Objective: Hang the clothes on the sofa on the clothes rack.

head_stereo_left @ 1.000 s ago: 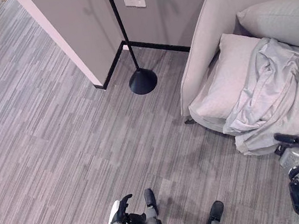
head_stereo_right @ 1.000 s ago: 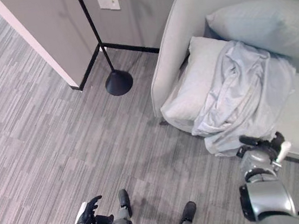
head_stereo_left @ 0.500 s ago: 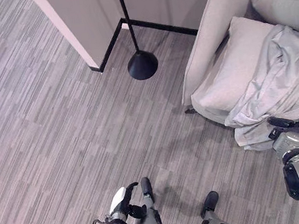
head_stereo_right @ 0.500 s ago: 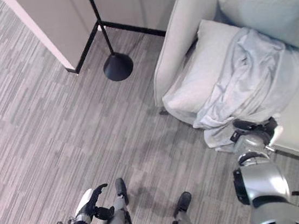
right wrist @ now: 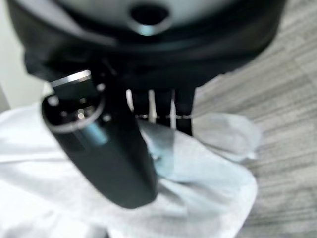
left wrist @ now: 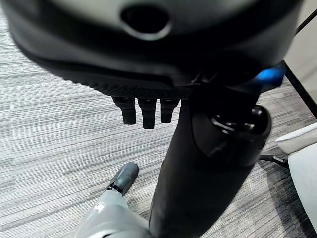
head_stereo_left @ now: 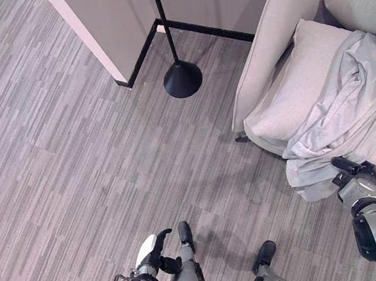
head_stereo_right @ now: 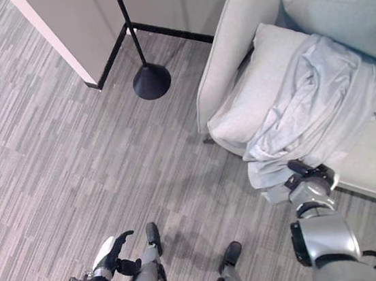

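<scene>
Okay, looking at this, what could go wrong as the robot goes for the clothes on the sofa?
1. The right hand is at the hanging hem of the grey garment, so it may pinch only a fold and the rest could slip to the floor.
2. The garment lies over a cushion; pulling could drag the cushion off the sofa.
3. The rack's black base sits near the walking path, a trip risk.

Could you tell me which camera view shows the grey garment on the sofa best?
The right eye view: the whole garment lies draped over the sofa. The left eye view cuts its right side off. The right wrist view shows just a pale fold beyond the right hand.
</scene>
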Robot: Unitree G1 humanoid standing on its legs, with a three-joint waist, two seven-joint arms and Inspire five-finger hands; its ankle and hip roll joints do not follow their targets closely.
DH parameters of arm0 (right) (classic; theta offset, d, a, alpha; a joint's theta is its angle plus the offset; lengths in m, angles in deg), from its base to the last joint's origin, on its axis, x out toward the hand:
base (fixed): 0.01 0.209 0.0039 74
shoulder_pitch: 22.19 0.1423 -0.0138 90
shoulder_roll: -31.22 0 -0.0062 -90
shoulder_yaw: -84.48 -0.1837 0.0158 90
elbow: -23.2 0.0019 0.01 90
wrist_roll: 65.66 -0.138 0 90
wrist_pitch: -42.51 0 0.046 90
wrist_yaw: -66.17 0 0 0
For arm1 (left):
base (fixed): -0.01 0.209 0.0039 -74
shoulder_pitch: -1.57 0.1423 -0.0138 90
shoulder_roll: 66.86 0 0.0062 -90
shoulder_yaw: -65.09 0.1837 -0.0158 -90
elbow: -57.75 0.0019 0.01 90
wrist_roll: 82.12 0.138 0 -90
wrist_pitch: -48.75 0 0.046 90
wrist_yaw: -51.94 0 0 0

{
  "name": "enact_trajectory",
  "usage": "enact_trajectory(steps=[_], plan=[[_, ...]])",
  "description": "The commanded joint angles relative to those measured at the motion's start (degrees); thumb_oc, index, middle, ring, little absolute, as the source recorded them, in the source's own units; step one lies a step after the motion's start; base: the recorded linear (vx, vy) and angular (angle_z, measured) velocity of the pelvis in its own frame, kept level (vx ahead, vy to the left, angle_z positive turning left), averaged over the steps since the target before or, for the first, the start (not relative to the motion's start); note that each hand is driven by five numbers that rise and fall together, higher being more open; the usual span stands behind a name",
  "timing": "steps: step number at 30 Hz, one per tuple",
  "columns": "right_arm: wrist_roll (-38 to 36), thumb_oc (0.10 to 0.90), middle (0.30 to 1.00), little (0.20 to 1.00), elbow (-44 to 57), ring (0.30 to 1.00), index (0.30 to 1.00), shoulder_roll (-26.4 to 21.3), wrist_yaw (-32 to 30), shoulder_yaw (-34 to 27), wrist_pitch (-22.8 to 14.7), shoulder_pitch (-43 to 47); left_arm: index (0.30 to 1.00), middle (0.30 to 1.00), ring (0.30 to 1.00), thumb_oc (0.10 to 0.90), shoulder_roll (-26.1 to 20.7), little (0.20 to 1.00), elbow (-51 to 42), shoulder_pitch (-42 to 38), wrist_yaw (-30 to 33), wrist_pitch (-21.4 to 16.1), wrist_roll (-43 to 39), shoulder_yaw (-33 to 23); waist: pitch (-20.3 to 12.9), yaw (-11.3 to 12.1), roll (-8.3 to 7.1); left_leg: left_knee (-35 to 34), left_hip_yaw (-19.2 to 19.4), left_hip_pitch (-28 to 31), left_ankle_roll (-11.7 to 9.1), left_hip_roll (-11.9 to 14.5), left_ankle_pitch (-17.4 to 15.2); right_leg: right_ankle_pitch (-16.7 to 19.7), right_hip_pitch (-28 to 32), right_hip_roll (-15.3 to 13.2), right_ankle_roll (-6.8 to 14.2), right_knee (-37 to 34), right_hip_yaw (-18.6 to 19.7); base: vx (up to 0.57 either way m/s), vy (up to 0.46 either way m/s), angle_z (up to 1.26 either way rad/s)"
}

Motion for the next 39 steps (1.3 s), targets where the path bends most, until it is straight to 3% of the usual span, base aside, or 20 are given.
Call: enact_trajectory(steps=[1, 5, 11, 16, 21, 30, 32, 35, 39], plan=[[-1.36, 0.400, 0.300, 0.300, 4.62, 0.300, 0.300, 7.50, 3.86, 3.63, -0.59, -1.63, 0.900, 0.900, 0.900, 0.800, -0.02, 0.900, 3.57, -2.11, 1.05, 0.33, 2.19, 0.79, 0.90, 1.47, -1.73, 0.03, 3.62, 4.12, -6.40, 4.53, -1.38, -10.25, -5.49, -3.74, 0.97, 13.42, -0.26, 0.00, 0.000, 0.00], [-1.74, 0.400, 0.300, 0.300, 20.03, 0.300, 0.300, 11.80, 6.95, 6.10, -1.08, -16.81, 0.900, 0.900, 0.900, 0.800, -0.10, 0.900, 3.08, -1.52, 0.66, 0.99, 2.62, -2.40, -0.80, -0.97, -3.78, 0.03, 4.79, 7.10, -5.61, 4.12, -3.62, -9.18, -2.03, -3.52, 0.92, 10.27, 0.60, -0.01, 0.021, -0.06], [-0.24, 0.400, 0.300, 0.300, 34.65, 0.300, 0.300, 10.80, 10.80, 10.79, -0.84, -28.08, 0.900, 0.900, 0.900, 0.800, -0.61, 0.900, 1.32, 0.35, 0.11, 0.61, 2.31, -5.00, -4.42, -2.85, -5.99, 0.03, 5.58, 11.76, -4.36, 2.64, -6.38, -6.38, 2.74, -3.40, 1.76, 5.57, 1.78, 0.02, 0.022, -0.02], [-0.45, 0.400, 0.300, 0.300, 46.33, 0.300, 0.300, 9.11, 13.82, 13.84, -1.32, -30.80, 0.900, 0.900, 0.900, 0.800, -1.33, 0.900, -1.76, 1.72, -0.67, 0.21, 1.17, -7.37, -8.15, -3.56, -7.50, 0.03, 6.86, 16.07, -3.32, 1.28, -9.12, -4.50, 5.97, -3.76, 2.58, 2.64, 4.02, 0.03, 0.061, -0.21], [-0.20, 0.400, 0.300, 0.300, 55.03, 0.300, 0.300, 6.62, 14.09, 12.57, -2.71, -29.20, 0.900, 0.900, 0.900, 0.800, -2.02, 0.900, -5.64, 3.76, -1.92, -0.17, 1.17, -8.48, -10.99, -3.27, -8.54, 0.03, 7.91, 18.43, -1.91, 0.03, -9.89, -2.86, 7.66, -4.94, 2.70, 1.90, 4.51, 0.03, 0.065, -0.09], [-1.10, 0.400, 0.300, 0.300, 54.17, 0.300, 0.300, -2.17, 5.93, 5.61, -6.31, -7.57, 0.900, 0.900, 0.900, 0.800, -1.81, 0.900, -10.18, 6.20, -3.43, -0.34, -5.14, -8.95, -13.72, -1.24, -9.46, 0.03, 7.44, 20.64, -0.80, -1.35, -11.40, -1.97, 9.73, -6.17, 3.50, 1.53, 4.68, 0.00, 0.043, -0.03], [-2.44, 0.400, 0.300, 0.300, 51.58, 0.300, 0.300, -6.63, 3.52, 4.63, -6.95, 1.44, 0.900, 0.900, 0.900, 0.800, -1.28, 0.900, -11.84, 7.29, -3.95, 0.27, -8.76, -9.51, -14.56, -0.32, -10.12, 0.03, 6.92, 20.74, -0.66, -1.54, -11.45, -1.95, 10.25, -6.31, 3.53, 1.60, 4.45, 0.00, 0.000, 0.00], [-2.47, 0.400, 0.300, 0.300, 49.74, 0.300, 0.300, -9.61, 2.42, 5.53, -6.63, 7.05, 0.900, 0.900, 0.900, 0.800, -1.42, 0.900, -13.86, 7.74, -4.45, 0.46, -11.12, -9.91, -14.88, -0.01, -10.49, 0.03, 6.59, 20.84, -0.62, -1.57, -11.46, -1.92, 10.57, -6.32, 3.58, 1.63, 4.31, 0.00, 0.004, 0.07], [-3.62, 0.400, 0.300, 0.300, 42.40, 0.300, 0.300, -16.66, 0.71, 8.20, -5.88, 20.88, 0.900, 0.900, 0.900, 0.800, -2.48, 0.900, -18.23, 8.47, -5.18, 0.06, -16.97, -11.58, -15.82, 0.88, -11.36, 0.03, 5.79, 20.70, -0.62, -1.60, -11.42, -1.94, 10.96, -6.09, 3.67, 1.52, 4.14, -0.01, 0.002, 0.10]])
